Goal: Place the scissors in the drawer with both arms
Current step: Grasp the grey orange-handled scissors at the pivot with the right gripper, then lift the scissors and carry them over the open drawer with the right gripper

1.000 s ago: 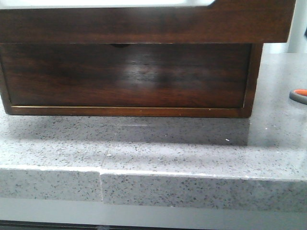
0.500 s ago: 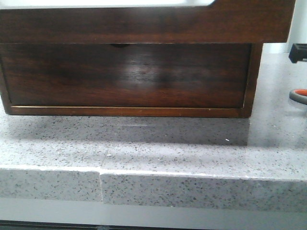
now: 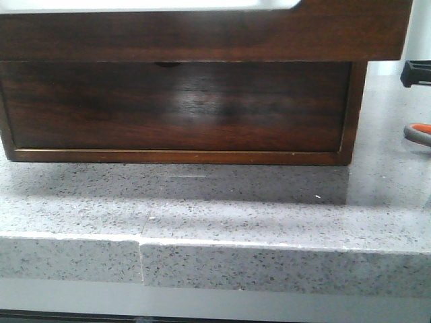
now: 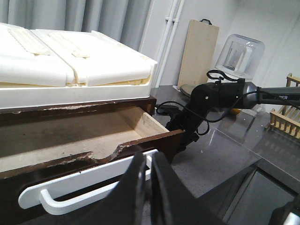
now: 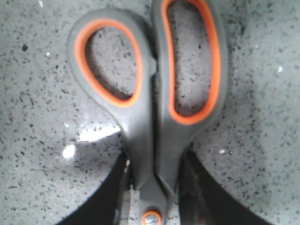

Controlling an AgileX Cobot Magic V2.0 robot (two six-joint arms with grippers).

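Scissors [image 5: 152, 108] lie flat on my speckled worktop [image 5: 37, 140], right of the cabinet. My right end effector [image 5: 152, 187] straddles the neck below the handles, closed and gripping it. They look light, stiff and slick; I'm pinching near the pivot. My left end effector [image 4: 145, 187] looks clenched, empty.

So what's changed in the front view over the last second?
A black arm part came into view at the right edge, above the grey-handled, orange-lined scissors, and has edged slightly left. The scissors have shifted slightly; the dark brown wooden drawer front and speckled grey countertop look unchanged.
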